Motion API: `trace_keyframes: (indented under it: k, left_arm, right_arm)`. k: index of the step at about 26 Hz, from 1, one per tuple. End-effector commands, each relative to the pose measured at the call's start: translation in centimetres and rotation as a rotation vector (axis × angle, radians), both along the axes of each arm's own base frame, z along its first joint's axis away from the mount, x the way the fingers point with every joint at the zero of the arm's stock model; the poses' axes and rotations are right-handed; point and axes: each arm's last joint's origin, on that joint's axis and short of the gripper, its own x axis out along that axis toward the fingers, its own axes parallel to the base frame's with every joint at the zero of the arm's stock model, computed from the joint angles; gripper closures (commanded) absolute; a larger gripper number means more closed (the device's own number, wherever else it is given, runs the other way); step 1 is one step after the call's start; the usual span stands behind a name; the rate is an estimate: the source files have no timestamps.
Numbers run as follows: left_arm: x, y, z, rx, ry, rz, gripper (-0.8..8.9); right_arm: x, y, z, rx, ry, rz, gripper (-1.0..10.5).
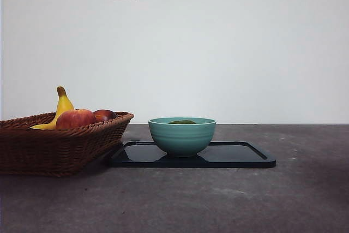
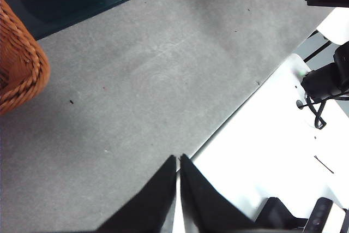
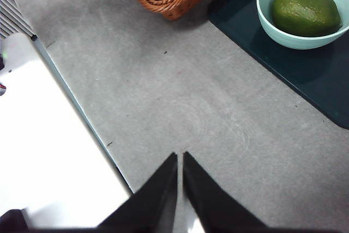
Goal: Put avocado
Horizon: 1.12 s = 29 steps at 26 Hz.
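Both grippers are clear of the work area. The left gripper (image 2: 178, 159) hangs over bare grey tabletop (image 2: 163, 80) near its edge, jaws pressed together with nothing between them. The right gripper (image 3: 180, 156) is in the same condition: jaws closed to a narrow seam, empty, above bare tabletop and well apart from the fruit.

The avocado (image 3: 306, 12) lies inside the teal bowl (image 3: 267, 15). The front view shows only its dark green top above the bowl rim. The bowl stands on the dark tray (image 1: 240, 156), just beside the wicker basket (image 1: 54, 145). A banana (image 1: 61, 107), an apple (image 1: 75, 118) and a darker red fruit (image 1: 104, 114) sit in the basket.

Judged from this layout, the placement step is complete: the avocado is resting in the bowl and neither gripper is in contact with it. No further handling appears necessary beyond parking the arms.
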Motion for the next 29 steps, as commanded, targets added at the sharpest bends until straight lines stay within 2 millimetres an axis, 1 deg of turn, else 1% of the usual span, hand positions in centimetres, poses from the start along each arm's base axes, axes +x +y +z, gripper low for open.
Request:
trace_keyframes:
  k: [1, 7, 10, 12, 15, 17, 19, 21, 22, 24, 25, 27, 29]
  left_arm:
    - [0.1, -0.1, 0.2, -0.004, -0.012, -0.016, 8.05]
    - [0.1, -0.1, 0.2, -0.003, -0.015, -0.018, 8.02]
    - [0.3, 0.0, 0.4, 0.074, -0.141, -0.041, 8.04]
    - [0.2, 0.3, 0.7, 0.081, -0.204, -0.029, 8.04]
    - [0.2, 0.8, 1.9, 0.045, -0.364, -0.002, 8.04]
    - [0.0, 1.4, 2.8, 0.053, -0.561, -0.018, 8.04]
    - [-0.2, 2.2, 3.7, 0.031, -0.753, 0.053, 8.04]
    - [-0.4, 3.1, 3.9, 0.009, -0.91, 0.143, 8.04]
    - [-0.5, 3.6, 3.8, 0.007, -0.991, 0.199, 8.04]
    - [-0.7, 4.3, 3.0, 0.025, -1.091, 0.301, 8.04]
    - [-0.9, 4.7, 2.2, 0.041, -1.134, 0.366, 8.04]
    - [-1.1, 5.3, 0.7, 0.064, -1.166, 0.457, 8.04]
    - [-1.3, 5.8, -1.4, 0.09, -1.163, 0.553, 8.04]
  right_arm:
    - [0.0, 0.2, 0.3, 0.016, -0.003, 0.006, 9.4]
    - [0.0, 0.2, 0.3, 0.016, -0.003, 0.006, 9.4]
    - [0.0, 0.2, 0.3, 0.016, -0.003, 0.006, 9.4]
    - [0.0, 0.2, 0.3, 0.016, -0.004, 0.006, 9.4]
    - [0.0, 0.2, 0.3, 0.016, -0.003, 0.006, 9.4]
    - [0.0, 0.2, 0.3, 0.016, -0.004, 0.006, 9.4]
    - [0.0, 0.2, 0.3, 0.016, -0.004, 0.006, 9.4]
    - [0.0, 0.2, 0.3, 0.017, -0.004, 0.006, 9.4]
    - [0.0, 0.2, 0.3, 0.017, -0.004, 0.006, 9.4]
    - [0.0, 0.2, 0.3, 0.017, -0.004, 0.006, 9.4]
    - [0.0, 0.2, 0.3, 0.017, -0.004, 0.006, 9.4]
    - [0.0, 0.2, 0.3, 0.016, -0.004, 0.006, 9.4]
    - [0.0, 0.2, 0.3, 0.016, -0.004, 0.006, 9.4]
